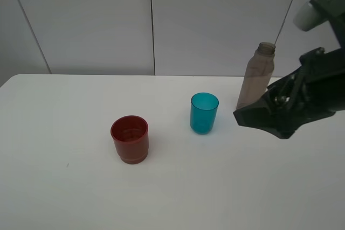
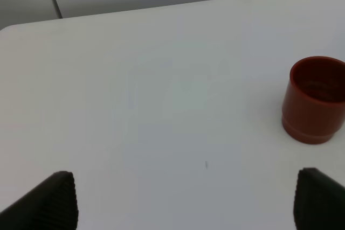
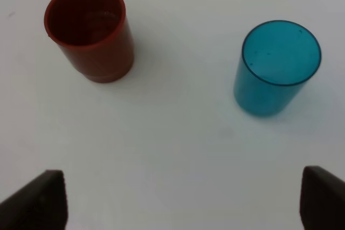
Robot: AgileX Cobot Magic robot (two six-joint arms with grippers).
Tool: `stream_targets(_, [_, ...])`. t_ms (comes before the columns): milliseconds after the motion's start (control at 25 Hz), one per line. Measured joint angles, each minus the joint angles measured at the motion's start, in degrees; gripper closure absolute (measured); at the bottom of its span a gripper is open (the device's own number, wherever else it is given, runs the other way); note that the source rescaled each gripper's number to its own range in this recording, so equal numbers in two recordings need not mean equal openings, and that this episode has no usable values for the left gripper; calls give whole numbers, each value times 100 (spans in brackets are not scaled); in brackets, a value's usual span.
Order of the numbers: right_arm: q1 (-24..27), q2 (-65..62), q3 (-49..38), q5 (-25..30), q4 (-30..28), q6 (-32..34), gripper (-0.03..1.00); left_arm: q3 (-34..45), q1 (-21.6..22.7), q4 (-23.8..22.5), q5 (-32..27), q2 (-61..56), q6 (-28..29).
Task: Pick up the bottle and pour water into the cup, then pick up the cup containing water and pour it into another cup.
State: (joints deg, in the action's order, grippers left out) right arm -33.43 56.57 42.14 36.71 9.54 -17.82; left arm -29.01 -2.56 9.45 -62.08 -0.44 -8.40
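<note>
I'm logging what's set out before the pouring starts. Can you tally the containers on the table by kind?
Cups: 2, a squat translucent red plastic cup and a slim translucent teal plastic tumbler
Bottles: 1, a tall smoky grey-brown plastic bottle, uncapped
Total: 3

Even, bright overhead light is washing the white worktop (image 1: 64, 197); the cups are casting only faint, soft shadows. Wrist views are looking slightly soft, without glare.
</note>
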Motion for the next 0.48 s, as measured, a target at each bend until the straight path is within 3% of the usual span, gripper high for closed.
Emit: stream_targets(480, [1523,-2421,-411,1486,0,32,25,0,0,0,0,0,0])
